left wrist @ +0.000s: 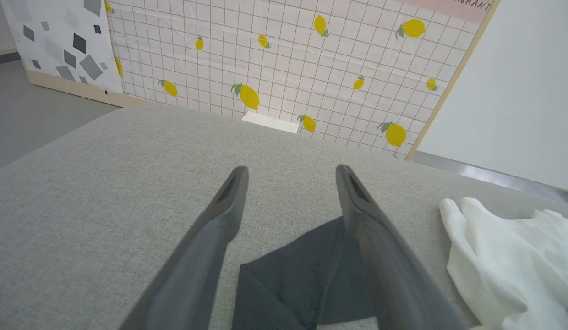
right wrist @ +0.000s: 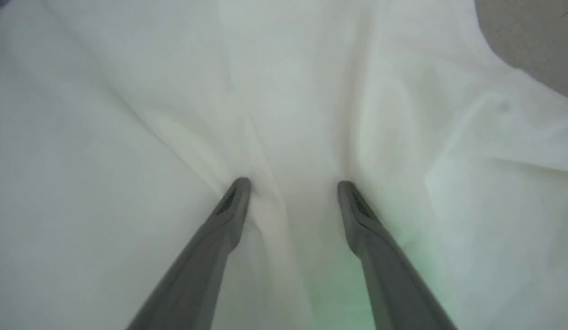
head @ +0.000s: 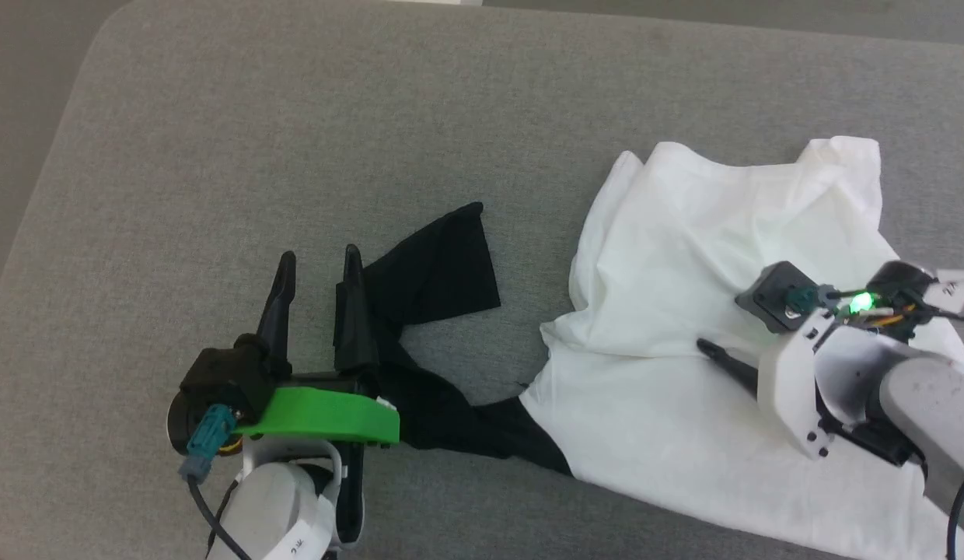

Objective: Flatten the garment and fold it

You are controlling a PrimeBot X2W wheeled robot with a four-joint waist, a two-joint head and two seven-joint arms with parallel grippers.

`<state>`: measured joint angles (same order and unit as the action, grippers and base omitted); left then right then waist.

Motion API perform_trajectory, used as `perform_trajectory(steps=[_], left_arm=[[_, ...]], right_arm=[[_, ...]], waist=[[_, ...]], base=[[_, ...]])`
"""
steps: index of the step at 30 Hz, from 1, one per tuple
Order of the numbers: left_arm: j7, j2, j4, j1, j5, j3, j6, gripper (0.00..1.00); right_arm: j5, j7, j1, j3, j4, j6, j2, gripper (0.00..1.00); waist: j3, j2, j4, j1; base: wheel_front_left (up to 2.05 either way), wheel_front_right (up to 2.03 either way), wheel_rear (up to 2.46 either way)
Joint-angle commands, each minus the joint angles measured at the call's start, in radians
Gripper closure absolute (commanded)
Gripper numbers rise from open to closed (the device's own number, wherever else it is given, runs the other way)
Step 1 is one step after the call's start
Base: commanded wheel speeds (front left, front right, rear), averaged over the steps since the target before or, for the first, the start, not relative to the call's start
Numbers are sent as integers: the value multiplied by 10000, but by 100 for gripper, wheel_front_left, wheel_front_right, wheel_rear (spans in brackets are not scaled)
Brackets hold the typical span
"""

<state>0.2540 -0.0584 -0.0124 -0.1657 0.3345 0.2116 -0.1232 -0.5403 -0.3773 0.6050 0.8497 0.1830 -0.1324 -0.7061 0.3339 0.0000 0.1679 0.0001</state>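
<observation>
Flattening looks to be the step in hand: the garment [head: 723, 257] is lying rumpled on the grey woven desk [head: 295, 117], its soft white body [right wrist: 128, 114] bunching into a low ridge between the wide-spread right jaws, whose tips are pressing into the cloth without pinching it. The left jaws are standing equally wide and holding nothing, with the limp, twisted black sleeve [head: 443, 264] lying beneath them, mostly under their right-hand finger. Next, I judge, each pair is needing to close on cloth and draw outward gently, such thin, pliant fabric being likely to slip.
</observation>
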Motion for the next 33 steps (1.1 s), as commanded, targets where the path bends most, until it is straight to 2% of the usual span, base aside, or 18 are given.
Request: perform_trajectory(steps=[1, 6, 10, 14, 20, 29, 30, 31, 32, 33], left_arm=[[76, 47, 24, -214, -67, 14, 75, 0], [77, 70, 61, -351, -35, 87, 84, 0], [77, 77, 57, -432, 15, 149, 63, 0], [77, 79, -1, -547, 105, 266, -3, 0], [77, 80, 1, -847, 255, 671, -77, 0], [78, 81, -2, -1136, 594, 1260, -285, 0], [78, 81, -6, -1120, 608, 1308, -349, 0], [78, 81, 4, -1113, 610, 1309, -355, 0], [78, 81, 41, -1099, 602, 1304, -354, 0], [78, 81, 77, -1096, 590, 1305, -338, 0]], right_arm=[[-78, -243, 172, 302, 177, 17, -105, 100], [-283, -371, 973, 1075, 332, 17, -407, 100], [-182, 80, 1821, 803, 576, 17, -507, 100], [52, 481, 2773, -3, 1170, 17, -372, 100], [764, 628, 4393, -1437, 2908, 17, 13, 100], [2589, 1117, 5850, -3598, 5621, 17, 583, 100], [2725, 1269, 5771, -3968, 6126, 17, 971, 71], [2719, 1291, 5703, -4006, 6204, 17, 1052, 44], [2660, 1396, 5549, -4099, 6323, 17, 1202, 0], [2601, 1527, 5421, -4165, 6362, 17, 1291, 0]], waist=[[167, 0, 155, -1], [363, 0, 288, -1], [501, 0, 337, -1], [701, 0, 433, -1], [1107, 0, 860, -1], [1623, 0, 1678, -1], [1637, 0, 1672, -1], [1615, 0, 1641, -1], [1536, 0, 1560, -1], [1475, 0, 1495, -1]], base=[[0, 0, 0], [0, 0, 0], [0, 0, 0], [0, 0, 0], [0, 0, 0], [0, 0, 0], [0, 0, 0], [0, 0, 0], [0, 0, 0], [0, 0, 0]])
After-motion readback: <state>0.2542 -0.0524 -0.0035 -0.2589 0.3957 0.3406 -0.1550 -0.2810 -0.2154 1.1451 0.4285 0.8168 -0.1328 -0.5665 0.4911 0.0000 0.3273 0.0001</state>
